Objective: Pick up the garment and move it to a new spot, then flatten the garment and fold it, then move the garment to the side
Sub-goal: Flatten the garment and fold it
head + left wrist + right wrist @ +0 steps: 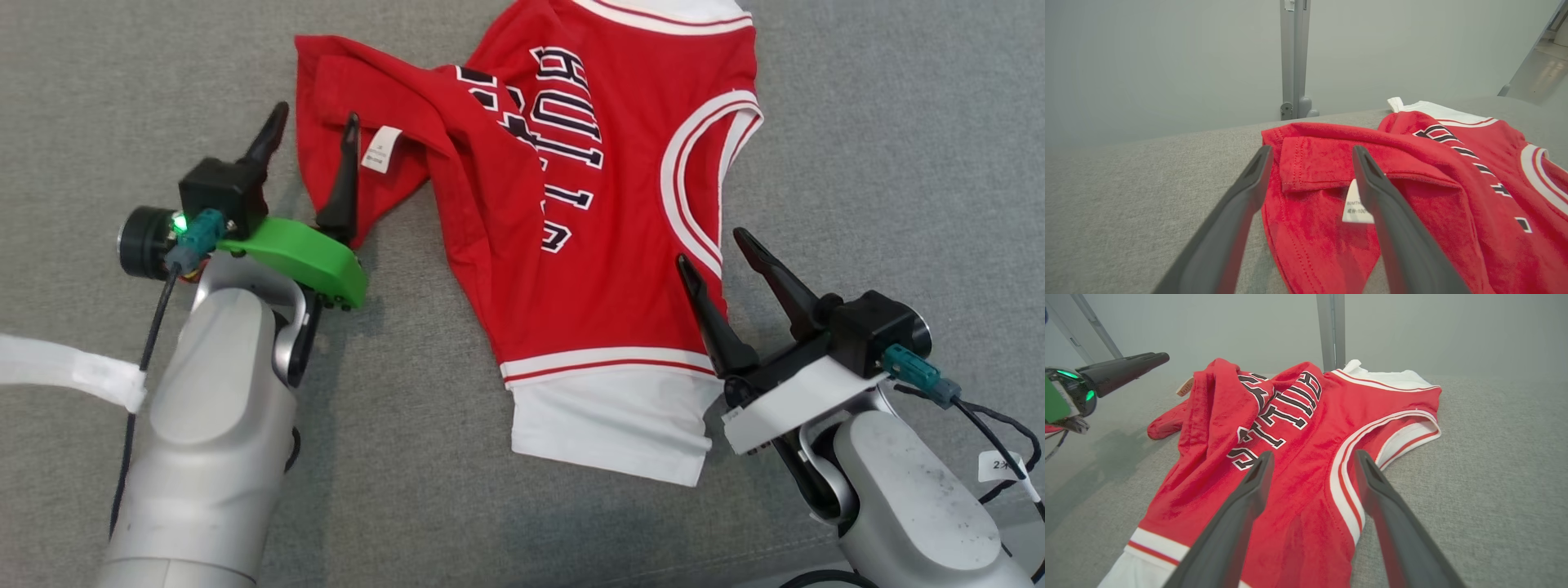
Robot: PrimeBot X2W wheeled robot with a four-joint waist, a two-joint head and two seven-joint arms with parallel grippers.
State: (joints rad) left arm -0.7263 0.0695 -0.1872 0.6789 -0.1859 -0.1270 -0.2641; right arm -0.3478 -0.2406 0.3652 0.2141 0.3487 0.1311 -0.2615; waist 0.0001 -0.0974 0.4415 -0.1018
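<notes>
- Head view, nearest part first: the garment (620,245) is a red shirt with white trim. It lies on the grey table (898,122) with its white bottom band (612,416) closest to the robot.
- The right claw (709,247) is at the garment's near right corner. It is wide open and holds nothing. One finger is over the red edge and the other is over bare table.
- The garment's right half lies pretty flat.
- The left claw (317,113) is a bit farther off, at the garment's left edge. It is wide open too, with nothing in it. One finger is over the cloth and one is just off it.
- The garment's left half is bunched up and flipped over, so the little white tag (382,151) shows.
- I think the flattening is only part done. The flipped side needs to be pulled out smooth.
- I cannot tell if the move to a new spot is done.
- The garment is not yet folded, and it has not yet been put to the side.
</notes>
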